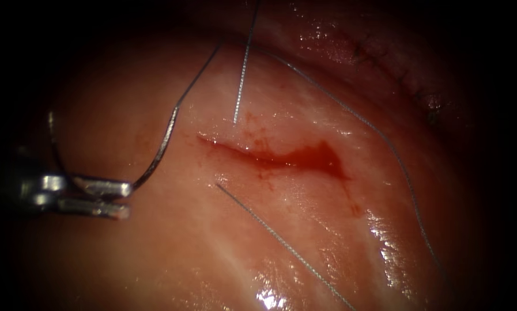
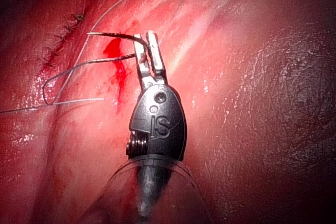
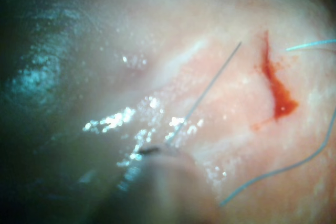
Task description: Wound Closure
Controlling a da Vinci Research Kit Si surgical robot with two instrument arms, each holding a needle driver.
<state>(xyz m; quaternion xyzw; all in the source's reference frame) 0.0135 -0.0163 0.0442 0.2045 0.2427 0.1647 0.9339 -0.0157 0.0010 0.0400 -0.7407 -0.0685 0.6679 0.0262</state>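
Glistening tissue (image 1: 154, 253) lay around the cut (image 1: 281, 156). Your left tool (image 1: 99, 197) gripped the needle (image 1: 165, 138) near its middle, clear of tissue, left of the cut; thread (image 1: 385, 138) trailed right. Judging so, re-aiming comes next.

Curved needle (image 1: 165, 138) clear of tissue (image 1: 154, 259), left of the cut (image 1: 281, 156), its middle in left hand (image 1: 111, 198); thread (image 1: 385, 144) loops right of the cut.
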